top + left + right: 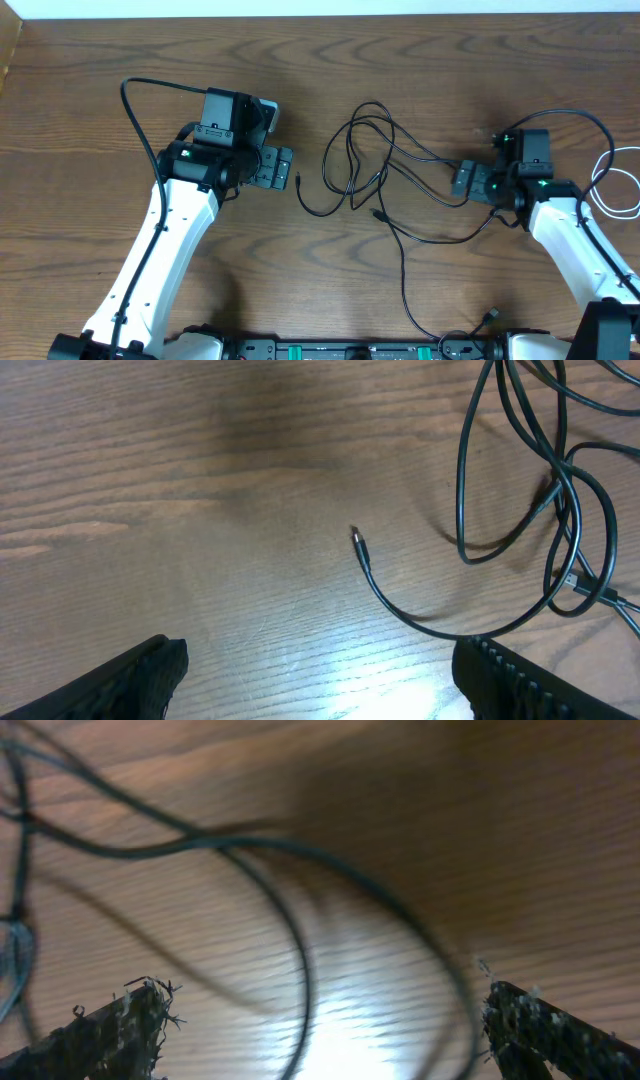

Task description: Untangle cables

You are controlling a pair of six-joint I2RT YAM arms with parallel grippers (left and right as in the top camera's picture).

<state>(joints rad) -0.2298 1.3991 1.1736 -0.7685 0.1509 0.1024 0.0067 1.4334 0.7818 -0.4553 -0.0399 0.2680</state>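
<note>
**Desk** (100, 60): dark brown wood grain, bearing all items below.

**Black cable** (403, 262): long, thin cord lying mid-desk, between the two arms.
- The upper part forms several overlapping loops that cross one another.
- One plug end (300, 181) lies loose on the left side of the loops, just beside the left claw and apart from it.
- A single strand trails down from the loops towards the near edge and ends close to the arm bases.
- Left wrist view: the cable (462, 510) fills the upper right, and its plug end (357, 542) rests flat on the wood ahead of the fingers.
- Right wrist view: blurred strands of the cable (305, 960) curve across the wood between and ahead of the fingers.

**White cable** (596, 185): shorter cord, coiled loosely at the far right edge of the desk beside the right arm. It lies well apart from the black loops and is partly cut off by the picture edge.

**Left claw** (283, 168) (320, 652): fingers spread wide, high over bare wood, nothing between them. It points towards the black cable.

**Right claw** (461, 180) (325, 1005): fingers spread fully wide at the right side of the black loops. Cable strands lie on the wood in the gap, and nothing is gripped.
</note>
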